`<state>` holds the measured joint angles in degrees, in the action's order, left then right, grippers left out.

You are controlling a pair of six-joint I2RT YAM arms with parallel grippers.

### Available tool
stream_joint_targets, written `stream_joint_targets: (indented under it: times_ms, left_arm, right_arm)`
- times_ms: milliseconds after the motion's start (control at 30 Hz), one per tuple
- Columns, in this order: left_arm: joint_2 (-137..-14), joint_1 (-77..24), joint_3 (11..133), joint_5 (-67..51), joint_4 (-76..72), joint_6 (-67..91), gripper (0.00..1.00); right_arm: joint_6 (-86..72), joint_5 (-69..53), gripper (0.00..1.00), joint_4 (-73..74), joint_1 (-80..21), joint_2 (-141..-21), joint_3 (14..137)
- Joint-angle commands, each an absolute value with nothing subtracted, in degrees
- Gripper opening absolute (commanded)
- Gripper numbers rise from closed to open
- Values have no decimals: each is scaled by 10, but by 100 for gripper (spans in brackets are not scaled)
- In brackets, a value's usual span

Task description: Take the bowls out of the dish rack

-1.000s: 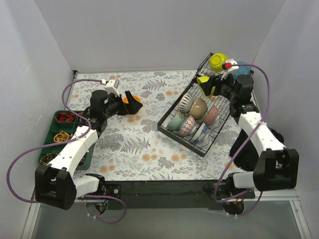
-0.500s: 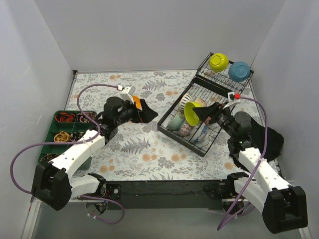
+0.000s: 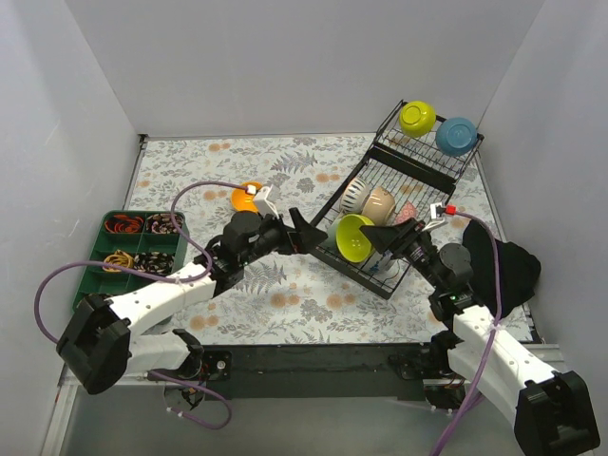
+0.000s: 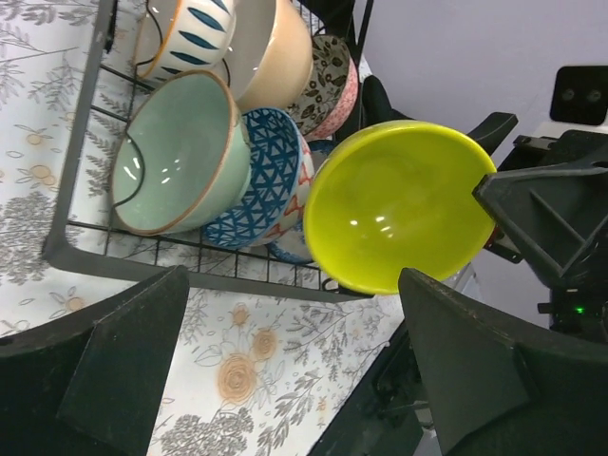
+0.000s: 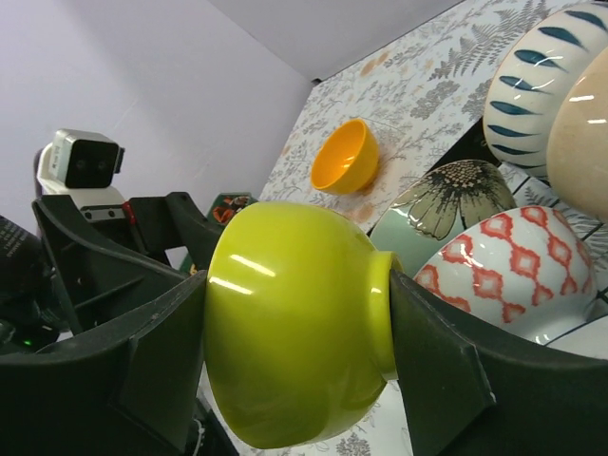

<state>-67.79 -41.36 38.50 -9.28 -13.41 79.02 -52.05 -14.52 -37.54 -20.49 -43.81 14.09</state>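
At the dish rack's [image 3: 384, 283] edge, right gripper [image 3: 372, 236] clamps one lime bowl [image 3: 352, 237]; left gripper [image 3: 304, 234] gapes empty.

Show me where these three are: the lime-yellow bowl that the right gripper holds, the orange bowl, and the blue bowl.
lime-yellow bowl [image 3: 353, 237]: top external view, on its inner hollow.
orange bowl [image 3: 242, 196]: top external view, on the middle of its visible part.
blue bowl [image 3: 457, 136]: top external view, on its middle.
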Motion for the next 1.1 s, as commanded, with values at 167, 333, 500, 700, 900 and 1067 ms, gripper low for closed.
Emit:
stream_joint_targets:
  times_ms: [167, 333, 500, 700, 900, 1067]
  left_arm:
    - [-730, -490, 391, -10, -195, 824, 81]
    - [-749, -515, 395, 23, -195, 831, 72]
    - [-764, -527, 397, 61, -196, 850, 58]
    - [-773, -547, 406, 85, -215, 865, 31]
    - [-767, -552, 393, 93, -234, 876, 0]
    - [-741, -551, 395, 126, -203, 861, 0]
  right_arm:
    - [-584, -129, 34, -476, -235, -412, 121]
    - [-599, -128, 34, -488, -243, -405, 113]
    - [-606, -129, 34, -501, -250, -406, 109]
    - [-613, -122, 34, -508, -258, -401, 99]
    - [-609, -113, 34, -509, -262, -395, 91]
    - [-590, -111, 53, -508, -261, -388, 84]
